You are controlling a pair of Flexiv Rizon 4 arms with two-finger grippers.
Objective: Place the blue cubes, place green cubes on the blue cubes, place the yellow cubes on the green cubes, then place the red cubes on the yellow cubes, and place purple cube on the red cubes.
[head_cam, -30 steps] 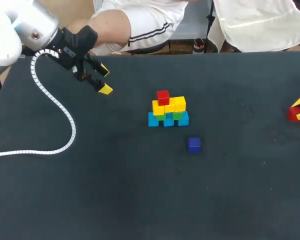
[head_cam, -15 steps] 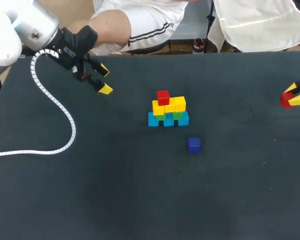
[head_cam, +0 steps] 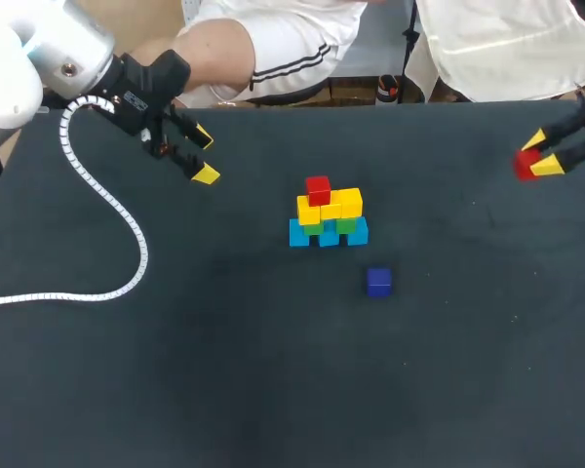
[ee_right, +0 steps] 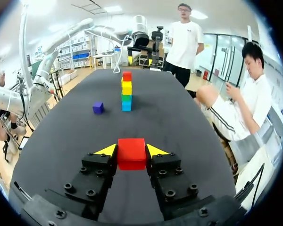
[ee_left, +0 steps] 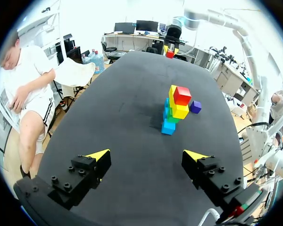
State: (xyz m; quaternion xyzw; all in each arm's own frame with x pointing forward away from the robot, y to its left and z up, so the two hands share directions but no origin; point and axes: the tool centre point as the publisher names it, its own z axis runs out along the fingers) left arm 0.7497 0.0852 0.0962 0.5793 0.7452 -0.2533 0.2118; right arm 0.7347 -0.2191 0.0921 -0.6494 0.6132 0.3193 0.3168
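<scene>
Head view, stack (head_cam: pixel 329 216): stands near the middle of the table (head_cam: pixel 273 390).
Stack make-up: blue cubes (head_cam: pixel 299 233) at the base, green cubes (head_cam: pixel 347 224) on them, yellow cubes (head_cam: pixel 346 203) above, top red cube (head_cam: pixel 318 189) on the left part of the yellow row.
Purple cube (head_cam: pixel 378 282): alone on the table, near the stack on the robot's side, not touching it.
Right gripper (ee_right: pixel 131 151): fingers clamped from both sides on the held red cube (ee_right: pixel 131 153); at the far right of the table, well apart from the stack.
Left gripper (ee_left: pixel 147 155): fingers spread wide, nothing between them; at the far left, well apart from the stack.
</scene>
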